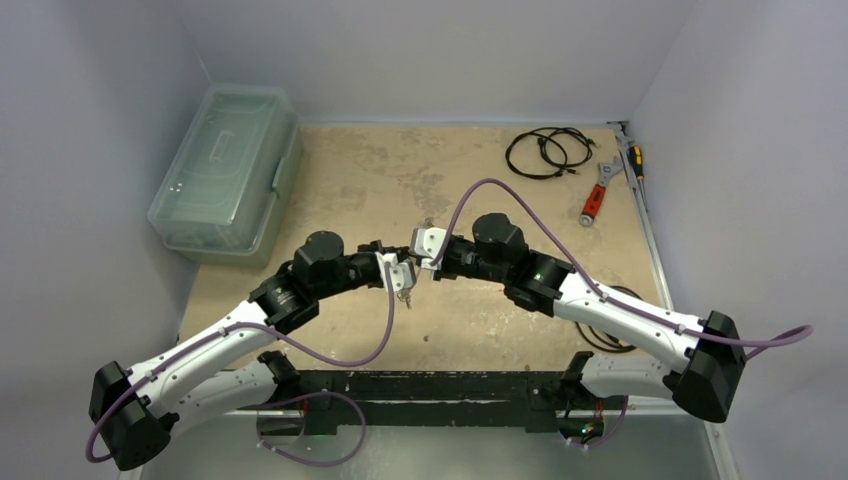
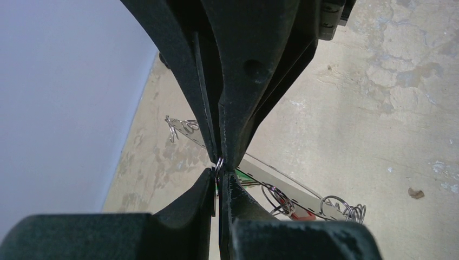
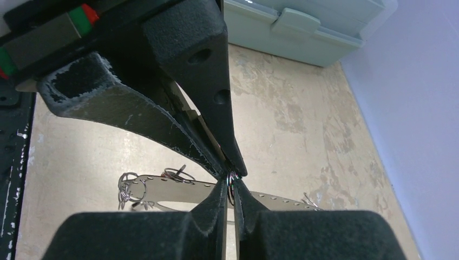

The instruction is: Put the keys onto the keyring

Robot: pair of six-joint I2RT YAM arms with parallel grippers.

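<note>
Both grippers meet tip to tip over the middle of the table. My left gripper (image 1: pixel 402 282) (image 2: pixel 218 176) is shut on a small split ring (image 2: pixel 218 164). My right gripper (image 1: pixel 424 254) (image 3: pixel 230 187) is shut on what looks like the same split ring (image 3: pixel 231 180) from the opposite side. The keyring (image 2: pixel 281 183) (image 3: pixel 178 190) is a flat silvery hoop with holes and several split rings along its rim. It sits just below the fingertips. A green tag (image 2: pixel 244 177) and a red tag (image 2: pixel 303 215) peek out by the hoop. The black-tagged key is out of view.
A clear plastic lidded box (image 1: pixel 228 170) (image 3: pixel 303 24) stands at the back left. A black cable coil (image 1: pixel 545 152), a red-handled wrench (image 1: pixel 597 197) and a screwdriver (image 1: pixel 635 160) lie at the back right. Walls enclose the table on three sides.
</note>
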